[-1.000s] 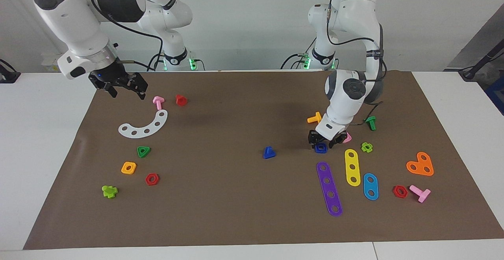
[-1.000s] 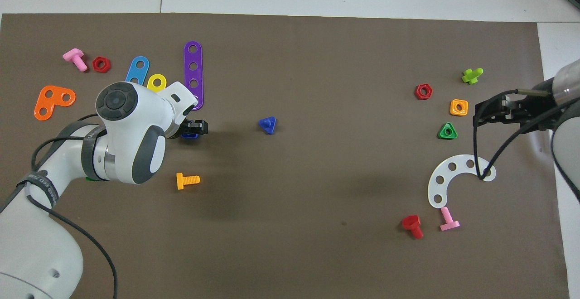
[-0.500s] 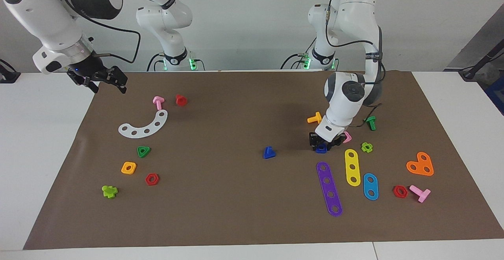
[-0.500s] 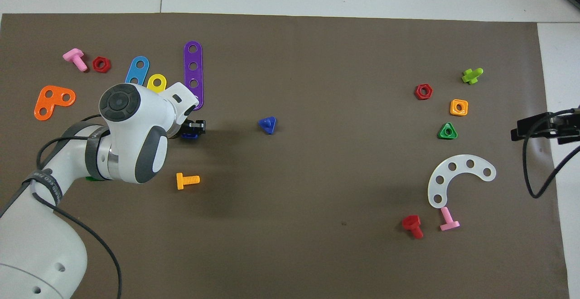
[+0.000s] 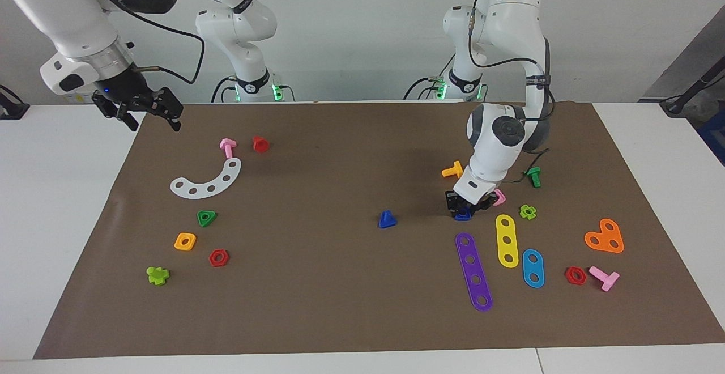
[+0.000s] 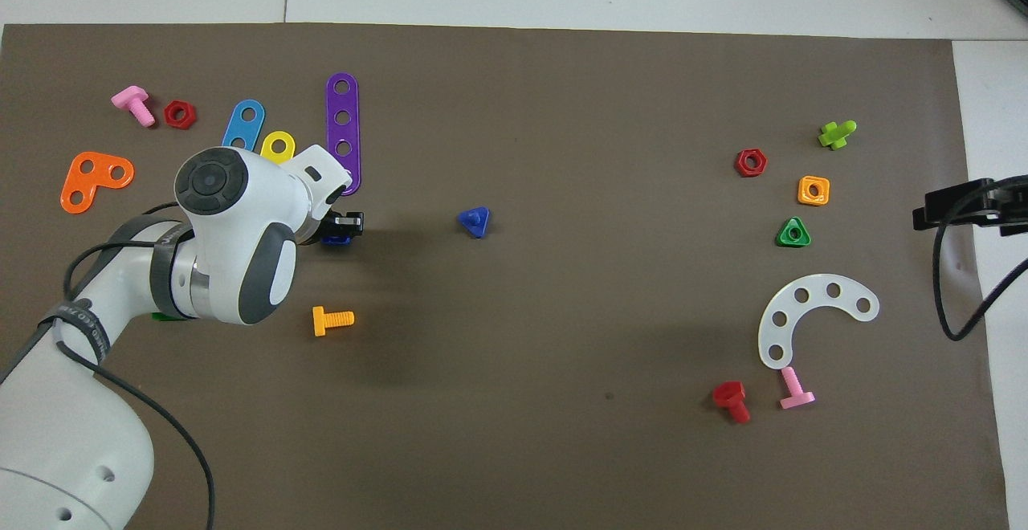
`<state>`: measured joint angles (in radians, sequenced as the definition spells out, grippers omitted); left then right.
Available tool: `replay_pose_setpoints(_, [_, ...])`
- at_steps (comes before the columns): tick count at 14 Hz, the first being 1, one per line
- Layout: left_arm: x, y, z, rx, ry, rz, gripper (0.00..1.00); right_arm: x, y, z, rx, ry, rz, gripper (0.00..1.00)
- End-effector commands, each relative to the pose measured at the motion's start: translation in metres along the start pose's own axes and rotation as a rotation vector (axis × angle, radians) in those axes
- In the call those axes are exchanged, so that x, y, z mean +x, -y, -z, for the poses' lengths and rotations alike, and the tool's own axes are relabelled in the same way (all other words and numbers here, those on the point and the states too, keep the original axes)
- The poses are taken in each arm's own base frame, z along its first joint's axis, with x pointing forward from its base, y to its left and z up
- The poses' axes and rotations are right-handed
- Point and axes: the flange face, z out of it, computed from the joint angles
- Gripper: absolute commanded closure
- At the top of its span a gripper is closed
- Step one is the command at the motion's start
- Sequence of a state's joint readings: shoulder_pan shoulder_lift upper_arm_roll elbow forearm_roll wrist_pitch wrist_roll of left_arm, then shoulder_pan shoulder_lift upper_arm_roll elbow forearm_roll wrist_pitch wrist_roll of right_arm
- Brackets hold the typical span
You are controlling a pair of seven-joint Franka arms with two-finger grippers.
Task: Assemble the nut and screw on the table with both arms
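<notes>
Fingers of the left gripper [image 5: 465, 208] are down on the brown sheet at right of centre in the facing view, pressed against the two sides of the blue nut [image 5: 463, 213], which shows between them low against the sheet. In the overhead view the same gripper [image 6: 344, 227] sits left of centre, just below the lower end of the purple four-hole strip [image 6: 343, 132], with the nut [image 6: 336, 239] peeking out beneath the black fingers. The blue screw [image 5: 387, 219] lies on its triangular head near the middle of the frame, shaft up, well apart from the nut; overhead it is just left of centre [image 6: 475, 221]. The right gripper [image 5: 148, 114] hangs in the air at the upper left of the facing view, over the sheet's edge where the white table [image 5: 62, 192] begins, its fingers spread apart and holding nothing; overhead it enters at the right edge [image 6: 956, 207]. An orange bolt [image 5: 453, 170] lies just above the left gripper in the facing view, and a pink piece [image 5: 499, 197] shows just beside the gripper, partly hidden by it
</notes>
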<state>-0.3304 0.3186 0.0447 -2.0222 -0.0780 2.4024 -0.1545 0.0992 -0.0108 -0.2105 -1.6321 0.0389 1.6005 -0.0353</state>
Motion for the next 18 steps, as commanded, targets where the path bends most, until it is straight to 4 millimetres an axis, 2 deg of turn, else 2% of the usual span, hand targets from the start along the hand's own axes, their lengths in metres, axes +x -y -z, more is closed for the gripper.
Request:
replay_pose_setpoints(1, [0.019,-0.014,0.017,-0.021,-0.038,0.017,0.74,0.003,0.002,0.002,-0.016,0.01,-0.017,0.0])
replay_pose_setpoints(2, [0.025,-0.029,0.022,-0.03,-0.015,0.027,0.74,0.003,0.001,0.002,-0.016,0.01,-0.019,0.0])
replay_pose_setpoints(4, [0.043,-0.053,0.047,-0.037,0.018,0.062,0.74,0.003,0.002,0.001,-0.016,0.013,-0.017,0.0])
replay_pose_setpoints(5, [0.046,-0.076,0.057,-0.044,0.02,0.087,0.74,0.003,0.003,0.002,-0.016,0.01,-0.014,0.0])
replay_pose_setpoints(8, [0.038,-0.133,0.061,-0.053,0.027,0.132,0.74,0.001,0.009,0.003,-0.015,0.012,-0.003,0.0])
replay_pose_setpoints(10, [0.035,-0.169,0.052,-0.068,0.046,0.158,0.74,-0.006,0.006,0.006,-0.011,0.02,-0.01,0.0])
replay_pose_setpoints(12, [0.032,-0.182,0.05,-0.071,0.05,0.165,0.74,-0.021,0.014,0.002,-0.009,0.053,-0.001,0.0])
replay_pose_setpoints(13, [0.028,-0.189,0.049,-0.075,0.057,0.167,0.74,-0.024,0.01,0.002,-0.008,0.047,-0.015,0.0])
replay_pose_setpoints(15, [0.026,-0.194,0.048,-0.085,0.064,0.174,0.74,-0.024,0.003,0.003,-0.008,0.041,-0.035,0.0])
replay_pose_setpoints(18, [0.021,-0.202,0.048,-0.086,0.066,0.173,0.74,-0.026,0.016,0.004,-0.012,0.048,-0.063,0.0])
